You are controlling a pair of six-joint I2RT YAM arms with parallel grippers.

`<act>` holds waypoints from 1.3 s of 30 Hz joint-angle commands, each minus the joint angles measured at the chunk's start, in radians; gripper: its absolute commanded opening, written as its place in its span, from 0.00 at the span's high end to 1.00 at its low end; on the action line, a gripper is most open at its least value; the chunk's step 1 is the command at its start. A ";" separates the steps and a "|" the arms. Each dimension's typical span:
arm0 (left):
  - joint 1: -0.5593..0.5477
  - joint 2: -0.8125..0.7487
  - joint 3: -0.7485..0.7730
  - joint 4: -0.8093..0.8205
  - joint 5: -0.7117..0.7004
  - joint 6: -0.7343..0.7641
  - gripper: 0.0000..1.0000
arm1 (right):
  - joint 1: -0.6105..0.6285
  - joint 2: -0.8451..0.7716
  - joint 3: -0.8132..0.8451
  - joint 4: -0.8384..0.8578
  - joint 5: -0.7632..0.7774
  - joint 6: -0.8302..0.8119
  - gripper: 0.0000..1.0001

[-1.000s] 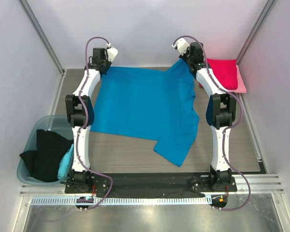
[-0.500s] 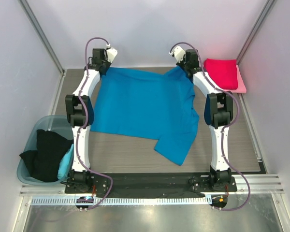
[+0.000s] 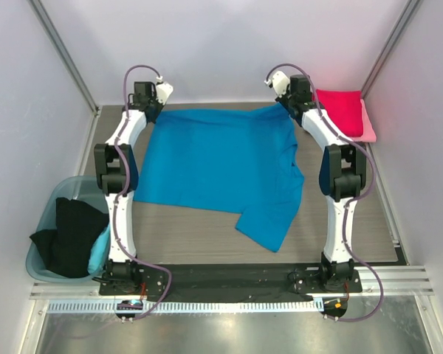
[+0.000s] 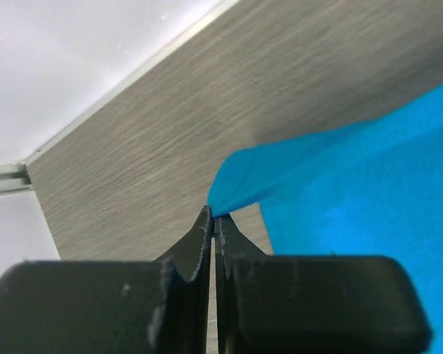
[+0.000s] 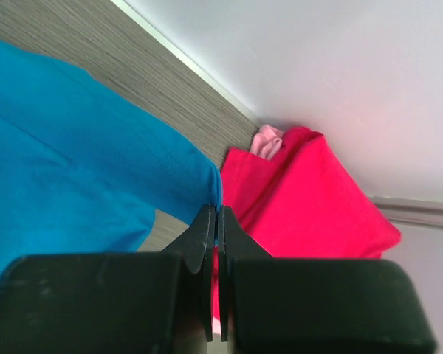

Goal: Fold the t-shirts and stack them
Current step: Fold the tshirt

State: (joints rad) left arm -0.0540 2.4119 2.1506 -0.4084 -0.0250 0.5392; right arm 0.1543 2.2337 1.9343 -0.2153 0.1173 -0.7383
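The spread t-shirt [image 3: 221,162] lies with only its nearer part on the counter [image 3: 192,236] and its far edge held up, between the two claws and reaching from them back towards the arm bases. Its far left corner sits in the left claw [image 3: 152,109] and its far right corner in the right claw [image 3: 286,105]. Just right of the right claw, a folded t-shirt [image 3: 340,110] rests on another t-shirt [image 3: 369,127]. Well left of the left claw and nearer the bases, a tub [image 3: 40,258] holds a crumpled t-shirt [image 3: 70,236] that hangs over its rim.

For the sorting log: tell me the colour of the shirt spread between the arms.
The t-shirt is bright blue, clearest in the top external view.
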 commanded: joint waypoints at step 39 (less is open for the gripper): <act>0.028 -0.369 -0.420 0.048 0.086 0.180 1.00 | 0.085 -0.601 -0.626 -0.127 -0.082 0.129 0.99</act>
State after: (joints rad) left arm -0.0353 2.1113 1.7500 -0.3943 0.0544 0.7151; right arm 0.2249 1.6962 1.3266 -0.3359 0.0513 -0.6323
